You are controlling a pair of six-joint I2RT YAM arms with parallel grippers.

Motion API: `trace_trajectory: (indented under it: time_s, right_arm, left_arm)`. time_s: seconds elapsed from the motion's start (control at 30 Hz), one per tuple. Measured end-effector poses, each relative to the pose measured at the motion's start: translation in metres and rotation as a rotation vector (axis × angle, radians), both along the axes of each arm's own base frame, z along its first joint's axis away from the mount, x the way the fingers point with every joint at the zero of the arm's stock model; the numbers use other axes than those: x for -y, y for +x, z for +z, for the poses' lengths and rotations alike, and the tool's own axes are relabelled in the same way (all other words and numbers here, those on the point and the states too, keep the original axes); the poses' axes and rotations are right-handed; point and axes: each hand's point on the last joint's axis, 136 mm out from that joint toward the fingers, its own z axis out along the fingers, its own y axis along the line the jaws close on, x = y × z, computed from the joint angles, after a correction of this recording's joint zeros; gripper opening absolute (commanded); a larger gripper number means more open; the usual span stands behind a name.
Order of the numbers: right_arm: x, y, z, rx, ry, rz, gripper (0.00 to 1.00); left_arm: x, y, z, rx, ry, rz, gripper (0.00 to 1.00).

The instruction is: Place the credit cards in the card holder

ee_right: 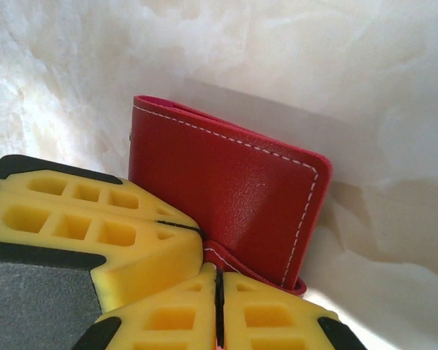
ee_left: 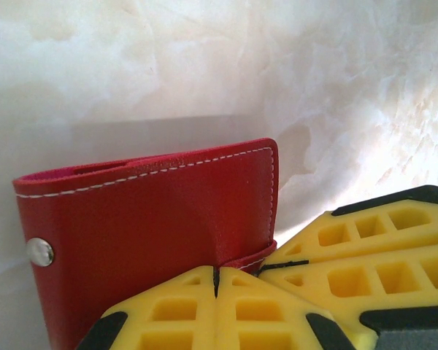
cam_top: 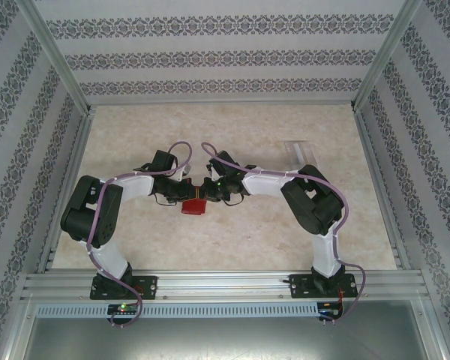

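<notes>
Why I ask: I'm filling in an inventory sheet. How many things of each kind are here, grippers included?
Red card holder: 1
Pale credit cards: 1 seen, maybe a stack, too faint to split
Grippers: 2, left gripper and right gripper, both shut on the card holder
Total: 4

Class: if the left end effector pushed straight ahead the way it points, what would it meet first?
The card holder: the left end effector is pinching its edge. Beyond it, probably the table.
</notes>
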Motion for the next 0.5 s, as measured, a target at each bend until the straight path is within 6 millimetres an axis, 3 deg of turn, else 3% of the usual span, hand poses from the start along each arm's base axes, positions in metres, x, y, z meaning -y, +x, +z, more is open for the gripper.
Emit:
trace_trajectory:
  time_s: [0.3,0.5]
  right_arm:
    - [-0.0003,0.0002,0.0016,-0.048,0.019,-0.039,0.08]
    - [0.0013,0.0023,0.0043,-0.114,0.042,-0.097,0.01]
  left_arm:
    - [0.0,0.0,0.0,0.0,0.0,0.0,0.0]
    - [0.0001,0.0,0.0005,0.002,0.0,0.0,0.0]
